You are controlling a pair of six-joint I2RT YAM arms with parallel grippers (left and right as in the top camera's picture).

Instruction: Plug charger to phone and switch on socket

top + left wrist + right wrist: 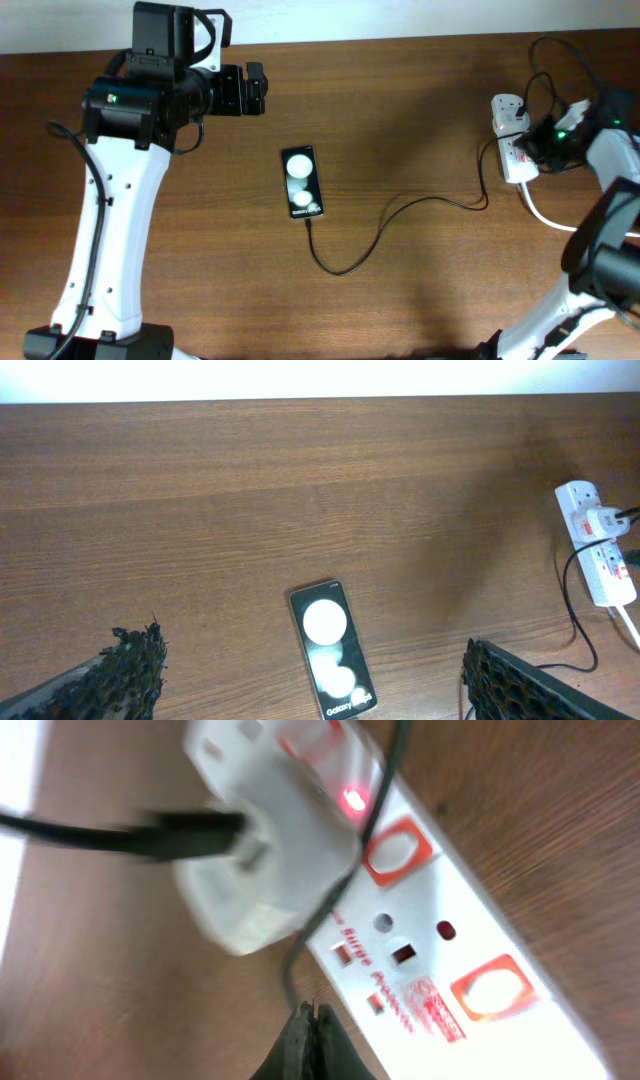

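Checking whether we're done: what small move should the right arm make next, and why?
Probably lift the shut right gripper clear of the white plastic power strip: a red light glows beside the white plug adapter, and the thin black cable reaches the glossy black phone.

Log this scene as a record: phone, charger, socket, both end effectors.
phone: lying flat, screen up, Galaxy lettering at its lower end
charger cable: black, tip meets the phone's lower end
plug adapter: white, seated in the strip
power strip: white, red lamp lit beside the adapter
left end effector: open, empty, apart from the phone
right end effector: shut, over the strip
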